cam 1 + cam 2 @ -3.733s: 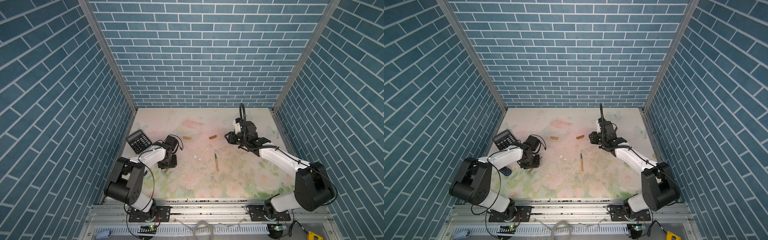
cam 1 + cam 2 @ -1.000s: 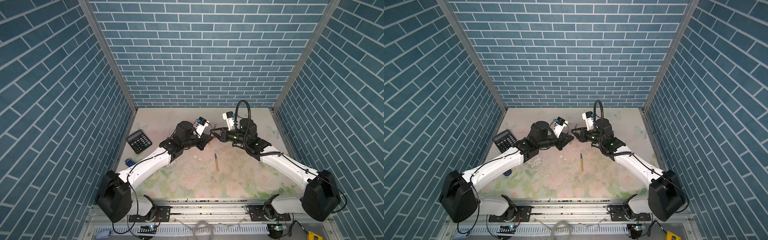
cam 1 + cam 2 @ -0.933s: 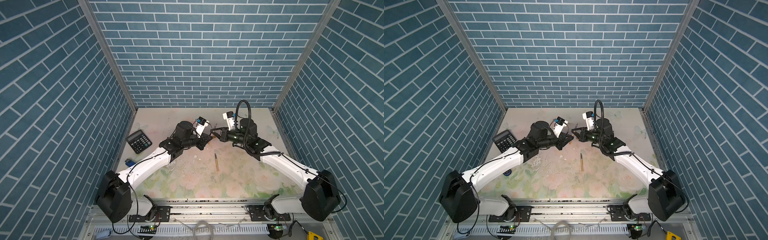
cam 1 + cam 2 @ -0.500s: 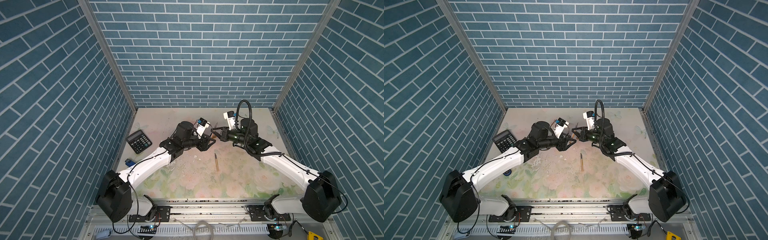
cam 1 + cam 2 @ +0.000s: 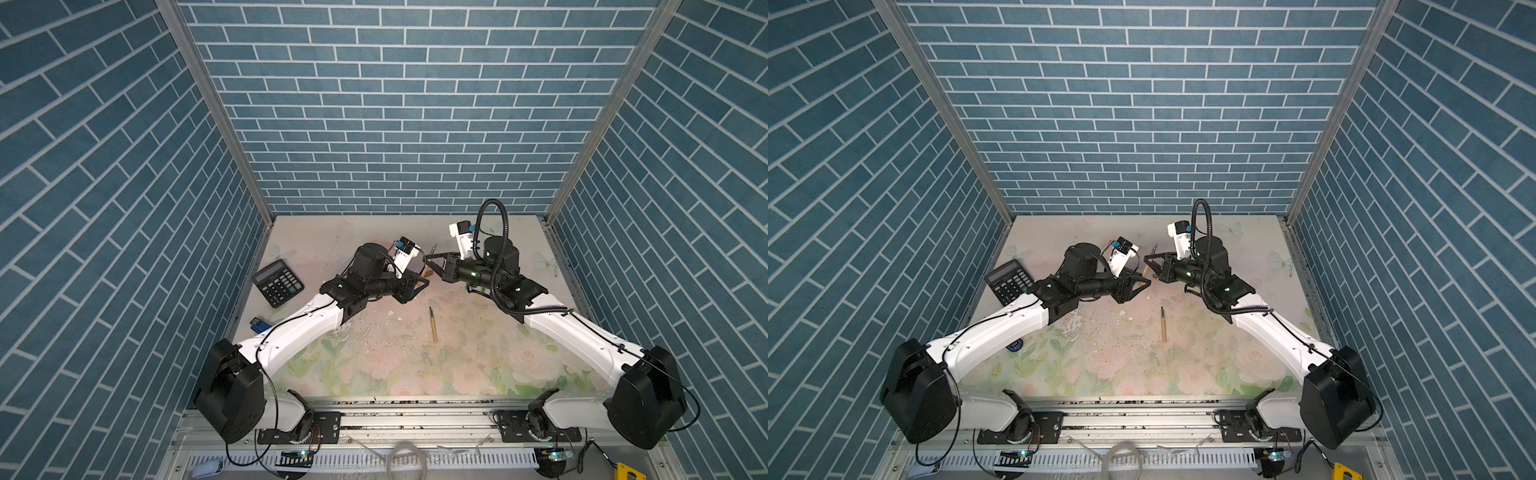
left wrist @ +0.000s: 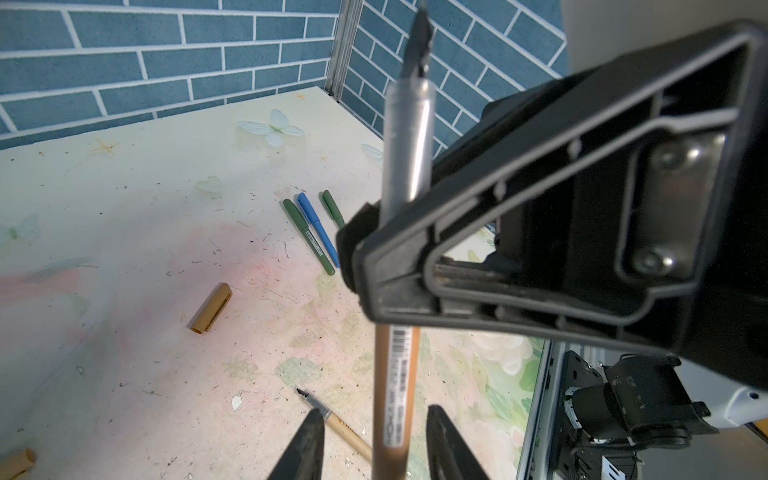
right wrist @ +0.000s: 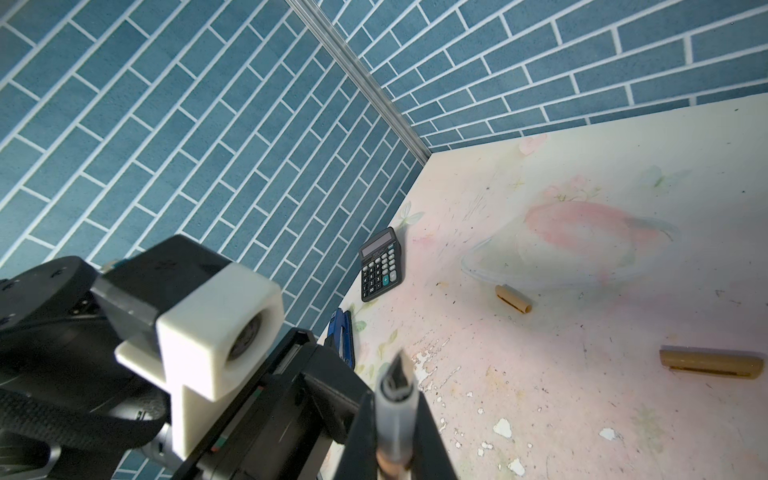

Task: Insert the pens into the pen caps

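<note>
My right gripper (image 5: 430,262) (image 7: 395,419) is shut on a tan-gold pen (image 5: 428,270) (image 5: 1147,269) (image 6: 392,386) just below its grey grip, with the dark tip pointing up. My left gripper (image 5: 419,281) (image 6: 375,411) faces it over the middle of the table, with its jaws open on either side of the pen's lower body and a gap on each side. A second tan pen (image 5: 433,324) (image 5: 1163,324) lies on the table in front. Two tan pen caps (image 7: 513,299) (image 7: 712,363) lie loose on the table.
A black calculator (image 5: 277,282) (image 7: 380,266) and a small blue object (image 5: 257,324) lie by the left wall. Two green pens (image 6: 309,237) (image 6: 332,208) and a blue pen (image 6: 318,228) lie together near the right wall. Brick walls enclose three sides.
Both arms have come together over the table's middle. In the last second the left jaws have parted from the pen, which stays in the right gripper.
</note>
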`<control>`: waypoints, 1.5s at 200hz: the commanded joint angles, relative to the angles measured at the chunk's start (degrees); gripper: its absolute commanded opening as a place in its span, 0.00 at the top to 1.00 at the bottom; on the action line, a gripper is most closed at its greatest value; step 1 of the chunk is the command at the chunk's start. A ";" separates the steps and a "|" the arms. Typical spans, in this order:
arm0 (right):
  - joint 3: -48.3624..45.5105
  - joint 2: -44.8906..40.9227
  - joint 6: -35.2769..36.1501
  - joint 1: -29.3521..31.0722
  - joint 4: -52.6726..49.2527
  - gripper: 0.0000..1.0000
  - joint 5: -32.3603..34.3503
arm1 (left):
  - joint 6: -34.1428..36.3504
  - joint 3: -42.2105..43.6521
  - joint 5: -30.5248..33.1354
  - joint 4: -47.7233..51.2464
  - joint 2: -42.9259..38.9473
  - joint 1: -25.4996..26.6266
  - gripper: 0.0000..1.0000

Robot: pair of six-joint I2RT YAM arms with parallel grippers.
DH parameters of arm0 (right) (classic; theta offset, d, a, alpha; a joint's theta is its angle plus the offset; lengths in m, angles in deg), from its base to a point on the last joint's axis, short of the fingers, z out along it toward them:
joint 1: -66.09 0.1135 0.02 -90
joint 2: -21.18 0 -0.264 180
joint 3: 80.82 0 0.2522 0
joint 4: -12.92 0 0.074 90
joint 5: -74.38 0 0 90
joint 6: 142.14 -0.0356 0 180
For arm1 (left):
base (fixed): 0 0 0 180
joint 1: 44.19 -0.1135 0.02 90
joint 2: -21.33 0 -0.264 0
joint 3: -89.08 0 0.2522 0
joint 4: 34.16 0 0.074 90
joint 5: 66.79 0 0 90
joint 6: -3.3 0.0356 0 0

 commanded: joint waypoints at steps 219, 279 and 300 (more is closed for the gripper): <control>6.72 1.14 5.59 0.59 -24.40 0.56 19.45 | -4.20 9.98 31.52 -10.89 -9.80 -1.30 1.00; 25.30 28.50 11.80 -2.39 -38.53 0.40 26.00 | -6.86 11.90 27.48 -14.12 -12.97 -1.27 1.00; 31.56 36.64 11.31 -3.86 -40.35 0.38 24.88 | -7.03 11.21 26.39 -13.16 -13.17 -1.25 1.00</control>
